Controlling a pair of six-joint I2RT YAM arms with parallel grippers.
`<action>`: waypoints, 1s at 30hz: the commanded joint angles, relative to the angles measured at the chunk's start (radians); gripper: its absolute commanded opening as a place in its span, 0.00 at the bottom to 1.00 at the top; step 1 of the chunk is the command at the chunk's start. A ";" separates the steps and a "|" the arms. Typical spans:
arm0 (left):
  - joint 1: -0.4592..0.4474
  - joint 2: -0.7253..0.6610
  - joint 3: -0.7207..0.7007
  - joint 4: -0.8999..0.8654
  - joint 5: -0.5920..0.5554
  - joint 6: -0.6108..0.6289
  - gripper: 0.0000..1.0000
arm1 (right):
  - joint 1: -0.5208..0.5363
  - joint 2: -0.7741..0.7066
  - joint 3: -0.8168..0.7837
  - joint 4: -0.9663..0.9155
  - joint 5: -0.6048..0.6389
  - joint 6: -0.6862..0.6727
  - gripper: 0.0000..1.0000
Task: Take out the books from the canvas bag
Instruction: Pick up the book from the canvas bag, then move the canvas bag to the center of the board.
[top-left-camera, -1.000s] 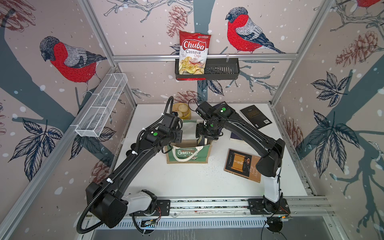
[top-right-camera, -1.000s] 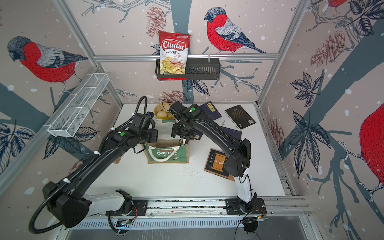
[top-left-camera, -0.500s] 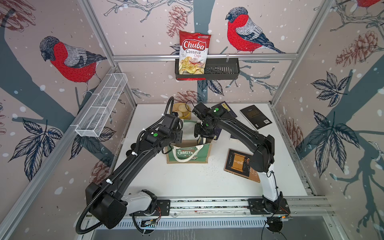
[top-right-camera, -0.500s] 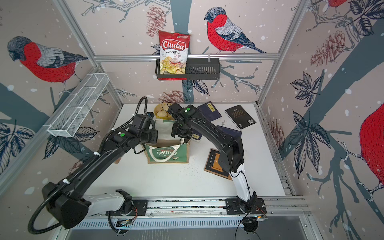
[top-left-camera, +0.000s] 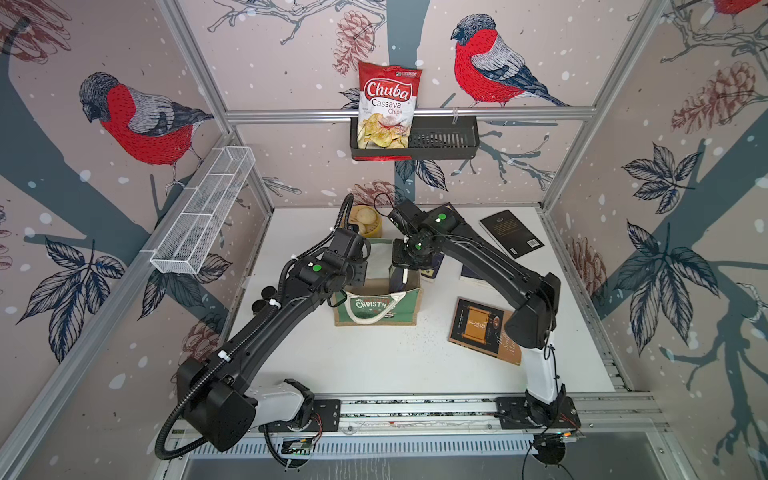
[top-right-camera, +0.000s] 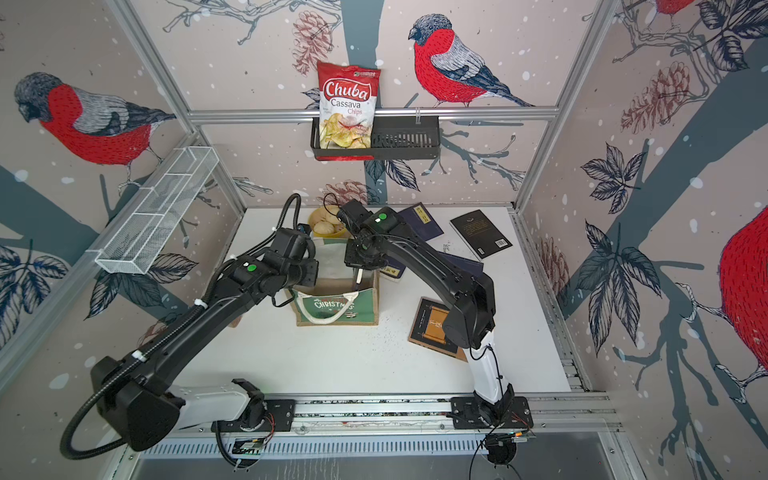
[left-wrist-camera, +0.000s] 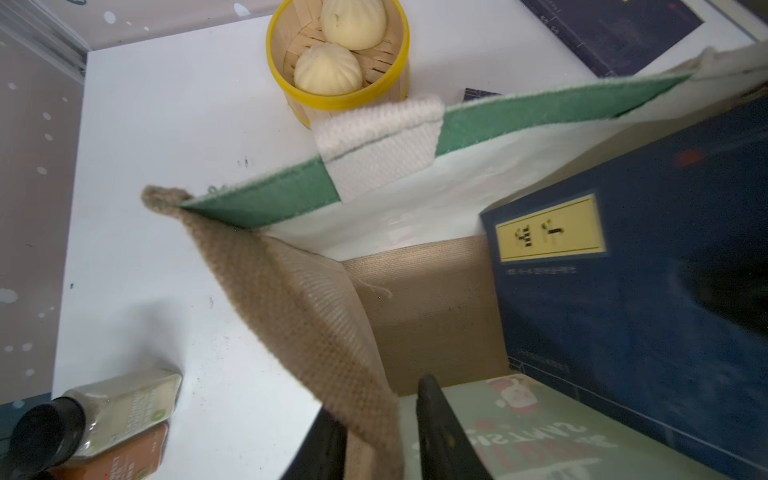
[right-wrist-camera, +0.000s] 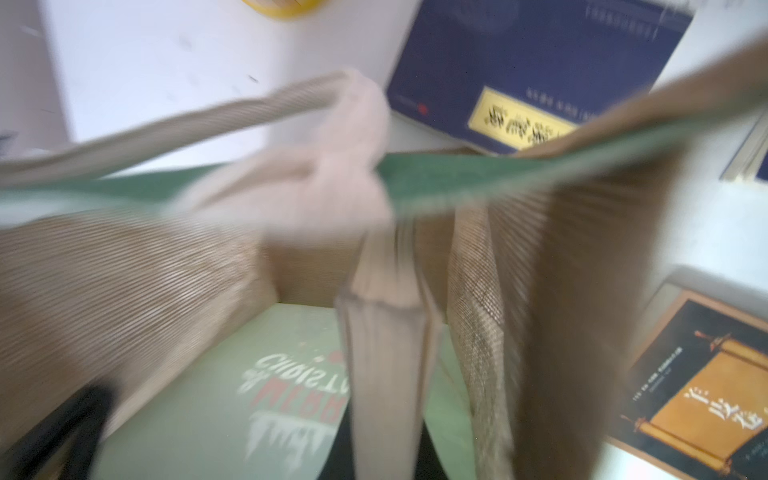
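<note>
- In both top views the canvas bag (top-left-camera: 376, 309) stands upright with its mouth open near the middle of the white surface (top-left-camera: 374, 365). Its green "Christmas" panel faces the rail.
- The left pincer (top-left-camera: 358, 286) sits at the bag's left wall. The right pincer (top-left-camera: 404, 275) points down into the mouth at the right side, where an upright navy book (top-left-camera: 395, 282) stands inside.
- Right of the bag, flat on the surface, lie the brown-black book (top-left-camera: 478, 328) and, nearer the back, the black book (top-left-camera: 511, 232). A flat navy book (top-right-camera: 419, 220) lies beyond the right arm.
- In the left wrist view the left pincer (left-wrist-camera: 378, 399) is part open astride the bag's jute side wall (left-wrist-camera: 291, 299), with one black finger outside and one inside.
- The upright navy book (left-wrist-camera: 623, 311), with its yellow label, leans at the far side of the bag's interior.
- A bamboo steamer (left-wrist-camera: 345, 102) holding two buns stands just behind the bag, and spice jars (left-wrist-camera: 104, 419) lie apart on the surface.
- The right wrist view is blurred. The book's page edge (right-wrist-camera: 386, 365) runs up the centre from the right pincer (right-wrist-camera: 386, 461), and dark slivers hug both its sides, so the pincer is pinching the book.
</note>
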 joint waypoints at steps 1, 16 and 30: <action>-0.001 0.042 0.042 0.010 -0.102 0.004 0.27 | -0.006 -0.059 -0.006 0.113 -0.016 -0.066 0.00; 0.275 0.130 0.127 0.049 0.057 0.038 0.20 | -0.210 -0.440 -0.297 0.413 -0.108 -0.071 0.00; 0.667 0.271 0.232 0.216 0.172 -0.088 0.18 | -0.366 -0.588 -0.531 0.545 -0.243 -0.061 0.00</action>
